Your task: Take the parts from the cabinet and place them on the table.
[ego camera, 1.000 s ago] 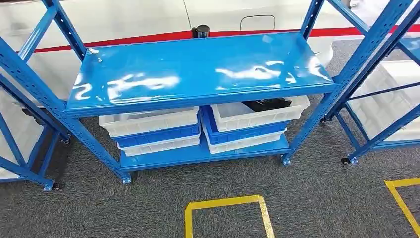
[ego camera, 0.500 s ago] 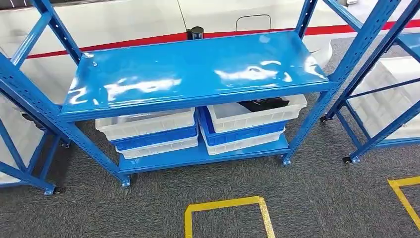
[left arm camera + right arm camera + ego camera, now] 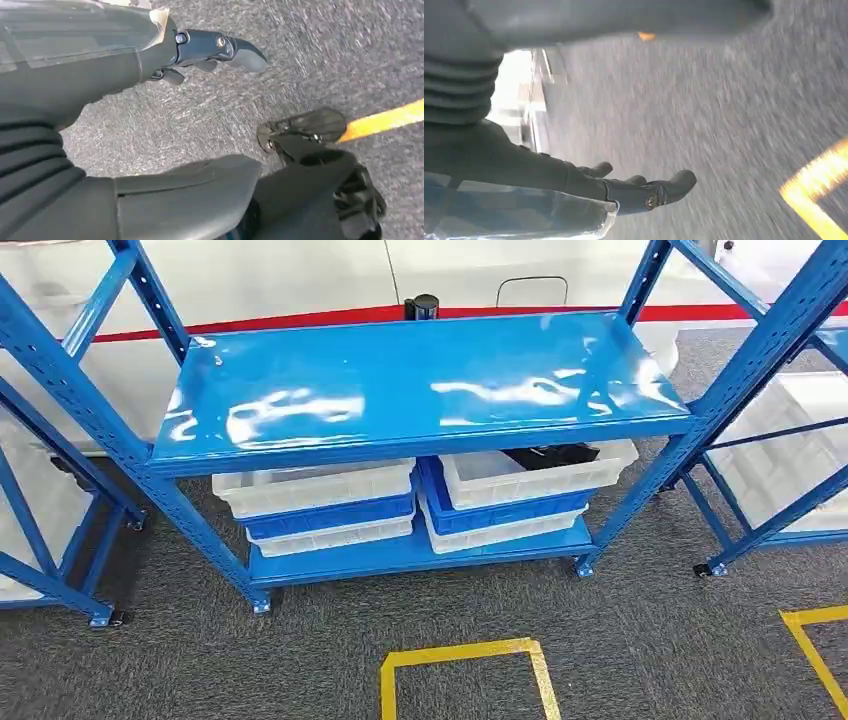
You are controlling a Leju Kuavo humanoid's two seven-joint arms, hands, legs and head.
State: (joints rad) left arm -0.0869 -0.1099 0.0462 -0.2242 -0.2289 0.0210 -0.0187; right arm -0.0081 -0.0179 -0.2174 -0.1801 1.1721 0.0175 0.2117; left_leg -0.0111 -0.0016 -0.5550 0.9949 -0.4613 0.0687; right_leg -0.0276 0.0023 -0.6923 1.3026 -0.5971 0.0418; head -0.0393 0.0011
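A blue cabinet (image 3: 420, 390) stands on grey carpet (image 3: 300, 660). On its lower shelf sit stacked bins (image 3: 325, 505); dark parts (image 3: 555, 454) lie in the top right bin (image 3: 535, 475). Left robot hand (image 3: 150, 100) and right robot hand (image 3: 574, 175) hang released over the carpet, grasping nothing.

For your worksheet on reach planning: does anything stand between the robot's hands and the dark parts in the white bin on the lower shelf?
Yes. The blue upper shelf overhangs the white bin holding the dark parts, so reach from above is blocked. Both the left hand and the right hand hang over the carpet.
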